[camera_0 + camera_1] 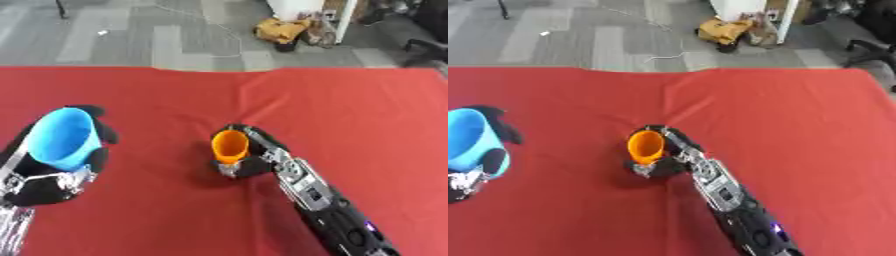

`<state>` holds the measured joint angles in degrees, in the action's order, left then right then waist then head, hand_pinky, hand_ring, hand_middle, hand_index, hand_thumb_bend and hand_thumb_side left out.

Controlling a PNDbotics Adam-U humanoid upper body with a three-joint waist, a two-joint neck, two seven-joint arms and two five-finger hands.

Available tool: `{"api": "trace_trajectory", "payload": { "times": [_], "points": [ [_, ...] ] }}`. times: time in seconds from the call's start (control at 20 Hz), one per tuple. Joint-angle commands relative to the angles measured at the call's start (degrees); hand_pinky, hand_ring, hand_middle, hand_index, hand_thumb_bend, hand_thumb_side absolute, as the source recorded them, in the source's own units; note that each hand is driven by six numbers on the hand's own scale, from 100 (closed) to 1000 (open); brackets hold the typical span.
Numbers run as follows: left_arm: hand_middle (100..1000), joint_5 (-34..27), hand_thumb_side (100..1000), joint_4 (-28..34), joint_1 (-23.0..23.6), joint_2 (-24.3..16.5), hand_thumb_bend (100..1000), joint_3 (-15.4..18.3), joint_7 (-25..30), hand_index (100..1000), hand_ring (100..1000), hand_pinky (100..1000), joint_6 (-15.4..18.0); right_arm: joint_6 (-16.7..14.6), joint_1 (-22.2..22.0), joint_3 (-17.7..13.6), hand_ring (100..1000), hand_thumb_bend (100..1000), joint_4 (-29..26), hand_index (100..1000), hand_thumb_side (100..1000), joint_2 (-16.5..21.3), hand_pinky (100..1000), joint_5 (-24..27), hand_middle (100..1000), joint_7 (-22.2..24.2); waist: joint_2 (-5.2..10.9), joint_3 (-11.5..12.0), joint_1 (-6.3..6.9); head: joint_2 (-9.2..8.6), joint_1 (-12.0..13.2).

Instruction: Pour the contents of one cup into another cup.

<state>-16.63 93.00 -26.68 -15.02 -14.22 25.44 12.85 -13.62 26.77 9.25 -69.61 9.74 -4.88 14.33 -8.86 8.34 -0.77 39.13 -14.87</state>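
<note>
Left eye view: left hand (52, 175) wrapped round blue cup (61, 138) at left, mouth tilted; right hand (254, 155) curled round orange cup (230, 146) mid-cloth. Red tablecloth (350, 115) wrinkled centrally. Beyond, grey floor (131, 35), yellow bag (282, 30).

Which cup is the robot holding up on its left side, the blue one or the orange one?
The blue cup. The left hand holds it; it looks bigger than the orange cup, which sits mid-table in the right hand.

Blue cup (61, 137); orange cup (230, 145); plain red tablecloth (350, 110); black-and-silver hands; grey floor (131, 35).
</note>
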Motion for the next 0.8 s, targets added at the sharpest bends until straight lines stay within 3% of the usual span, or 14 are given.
{"api": "trace_trajectory", "payload": {
  "times": [0.05, 0.45, 0.8],
  "points": [
    [430, -0.15, 100, 0.69, -1.12, -0.04, 100, 0.06, 0.19, 779, 628, 636, 0.06, -0.30, 0.97, 0.11, 501, 238, -0.17, 608, 100, 0.09, 619, 0.65, 430, -1.35, 0.86, 0.12, 0.11, -0.52, -0.23],
    [430, -0.72, 100, 1.45, -0.88, -0.24, 100, 0.10, 0.23, 778, 631, 636, -0.08, -0.87, 1.70, -1.19, 495, 219, -1.58, 601, 100, 2.08, 608, 2.52, 424, -4.04, 1.09, 0.08, -0.08, -0.49, -0.16],
    [430, -1.44, 100, 1.72, -0.23, -0.45, 100, 0.11, 0.39, 778, 632, 636, -0.71, -1.44, 3.69, -2.61, 498, 216, -3.42, 607, 100, 9.62, 614, 4.69, 427, -5.20, 1.47, 0.33, -0.36, -0.40, -0.22]
  ]
}}
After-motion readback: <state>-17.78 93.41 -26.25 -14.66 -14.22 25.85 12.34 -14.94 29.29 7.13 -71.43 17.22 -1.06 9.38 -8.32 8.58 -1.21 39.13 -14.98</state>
